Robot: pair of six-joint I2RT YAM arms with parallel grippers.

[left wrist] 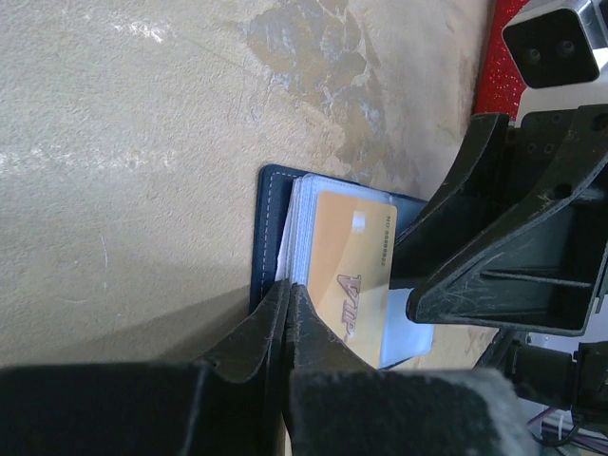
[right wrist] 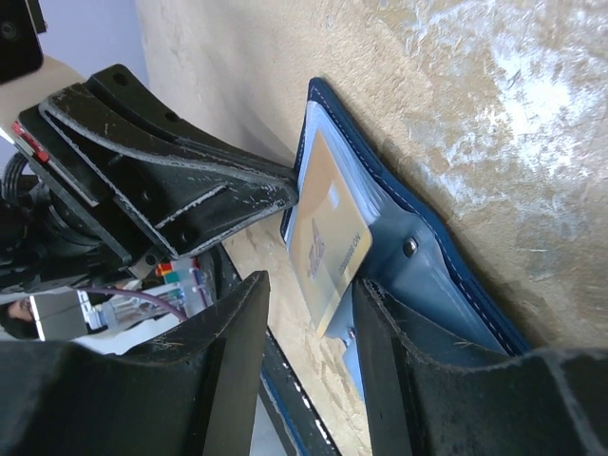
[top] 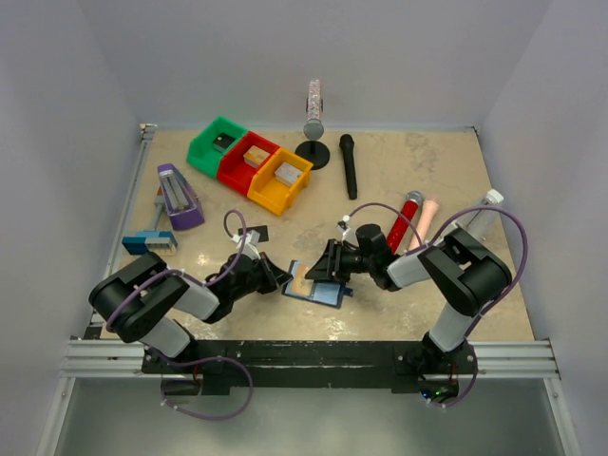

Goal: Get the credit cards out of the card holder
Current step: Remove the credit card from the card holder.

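Masking part of tan-gold card [right wrist: 328, 237], right tool [right wrist: 312, 290], card holder [right wrist: 446, 275] half-covered

The table [top: 427, 180] is lit brightly and evenly from overhead, and pale glare patches are seen on it in every view. Soft shadows are cast under the arms [top: 180, 299]. In the wrist views the left gripper [left wrist: 287, 290] and right gripper [right wrist: 309, 285] are rendered dark and perhaps slightly defocused, while the tan-gold card [left wrist: 342, 256] is kept sharp.

Left gripper [left wrist: 288, 293] closed, tips touching the edge of the open card holder [left wrist: 270, 214]; tan-gold card [left wrist: 350, 271] sticking out of its pocket.
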